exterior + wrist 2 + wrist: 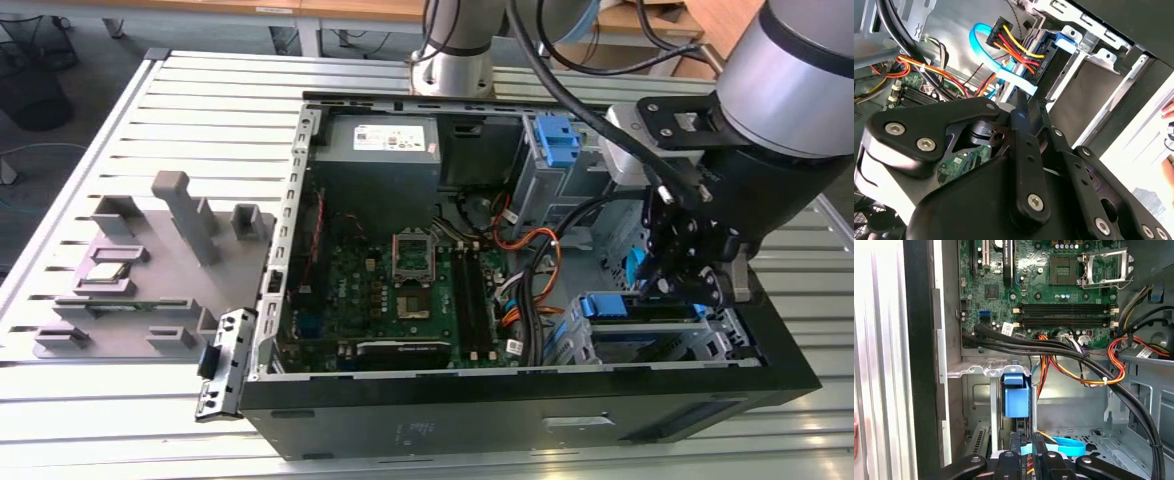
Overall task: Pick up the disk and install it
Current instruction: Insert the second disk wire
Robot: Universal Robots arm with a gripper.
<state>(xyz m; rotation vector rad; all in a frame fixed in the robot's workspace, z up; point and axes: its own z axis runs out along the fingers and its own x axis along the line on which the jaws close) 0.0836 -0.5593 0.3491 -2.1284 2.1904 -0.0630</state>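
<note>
The disk sits in the metal drive bay (714,330) at the case's front corner, on the exterior view's right. Its blue caddy (625,305) shows at the bay's mouth, and its blue tab (1016,395) shows between the bay rails. A connector with red, yellow and black wires (1026,50) is plugged in beside the caddy's blue edge (1066,39). My gripper (671,292) hangs just above the bay. Its black fingers are drawn together (1020,97) (1027,450), with a light blue flat cable (1014,80) right at the tips.
The open computer case (534,420) lies on a slatted metal table (134,420). Inside it are the motherboard (400,290), the power supply (380,140), a second blue bracket (558,140) in the far bay, and black cable bundles (1054,347). A grey fixture (147,260) stands at the exterior view's left.
</note>
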